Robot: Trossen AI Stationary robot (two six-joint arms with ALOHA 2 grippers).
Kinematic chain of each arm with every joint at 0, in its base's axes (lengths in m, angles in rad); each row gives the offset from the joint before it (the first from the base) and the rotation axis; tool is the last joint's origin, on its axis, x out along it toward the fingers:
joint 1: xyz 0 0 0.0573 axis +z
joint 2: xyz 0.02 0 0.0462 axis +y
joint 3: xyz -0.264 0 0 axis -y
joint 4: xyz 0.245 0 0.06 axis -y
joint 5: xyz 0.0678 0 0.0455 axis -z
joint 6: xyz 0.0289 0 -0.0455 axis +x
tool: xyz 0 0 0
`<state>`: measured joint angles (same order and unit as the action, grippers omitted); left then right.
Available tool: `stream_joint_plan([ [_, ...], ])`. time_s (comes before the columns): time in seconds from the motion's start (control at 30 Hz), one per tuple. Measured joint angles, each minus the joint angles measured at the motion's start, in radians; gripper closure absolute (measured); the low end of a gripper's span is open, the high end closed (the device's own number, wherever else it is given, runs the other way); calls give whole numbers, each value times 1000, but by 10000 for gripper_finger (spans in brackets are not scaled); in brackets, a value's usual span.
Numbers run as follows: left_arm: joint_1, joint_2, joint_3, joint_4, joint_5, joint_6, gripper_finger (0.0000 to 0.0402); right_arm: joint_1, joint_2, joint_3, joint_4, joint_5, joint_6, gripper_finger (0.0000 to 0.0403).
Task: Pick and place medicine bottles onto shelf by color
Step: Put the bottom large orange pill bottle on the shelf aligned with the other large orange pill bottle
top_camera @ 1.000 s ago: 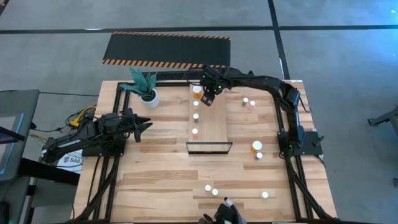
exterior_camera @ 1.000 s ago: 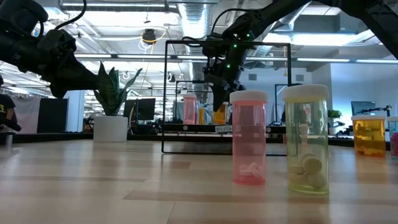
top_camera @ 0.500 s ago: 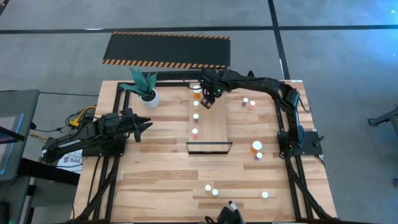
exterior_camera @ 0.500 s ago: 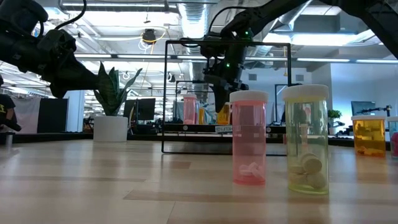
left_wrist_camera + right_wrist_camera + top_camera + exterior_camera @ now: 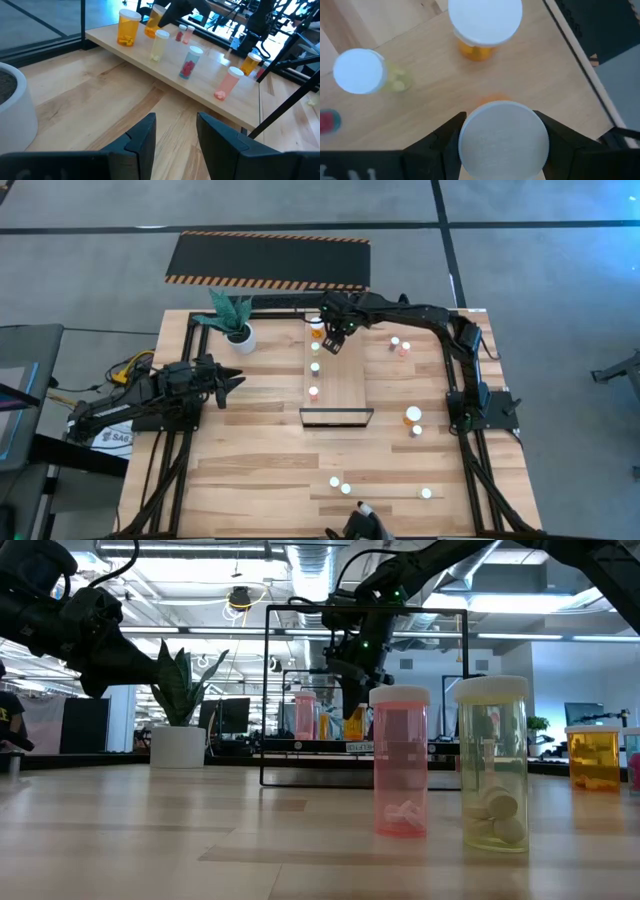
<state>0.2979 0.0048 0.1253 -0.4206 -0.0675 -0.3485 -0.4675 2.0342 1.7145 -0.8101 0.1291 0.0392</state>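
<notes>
The shelf [image 5: 345, 385] is a pale board with a dark frame at its near end. On its left side stand an orange bottle [image 5: 316, 324] and three smaller bottles [image 5: 314, 367] in a row. My right gripper [image 5: 335, 338] is over the shelf's far end, shut on an orange, white-capped bottle [image 5: 154, 21], beside the standing orange bottle [image 5: 484, 25]. My left gripper [image 5: 236, 380] waits open and empty to the left of the shelf, fingers [image 5: 145, 135] pointing at it. My right gripper pinches the orange bottle just below its white cap [image 5: 502, 140], one finger on either side. The fingers come from above, pointing down. The bottle hangs tilted [image 5: 151, 27] below them, its base at or just above the shelf board; I cannot tell which.
Loose bottles stand on the table: two at the far right [image 5: 399, 345], an orange and a small one at the right [image 5: 413, 416], three near the front edge [image 5: 346, 488]. A potted plant [image 5: 238, 332] stands at the far left. A black mat [image 5: 268, 258] lies beyond the table.
My right gripper has edged slightly toward the table's far left over the shelf's far end, still shut on the orange bottle.
</notes>
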Motion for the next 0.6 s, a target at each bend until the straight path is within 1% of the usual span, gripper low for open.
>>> stream_joint_plan([
  [0.1, 0, 0, 0, 0, 0, 0, 274, -6, 0, 0, 14, -7, -27, 181],
  [0.2, 0, 0, 0, 0, 0, 0, 274, -19, 0, 0, 26, -56, -48, 179],
  [0.4, 0, 0, 0, 0, 0, 0, 274, -35, 0, 0, 27, -52, -68, 165],
  [0.6, 0, 0, 0, 0, 0, 0, 274, -46, 24, -1, 43, -74, -100, 163],
])
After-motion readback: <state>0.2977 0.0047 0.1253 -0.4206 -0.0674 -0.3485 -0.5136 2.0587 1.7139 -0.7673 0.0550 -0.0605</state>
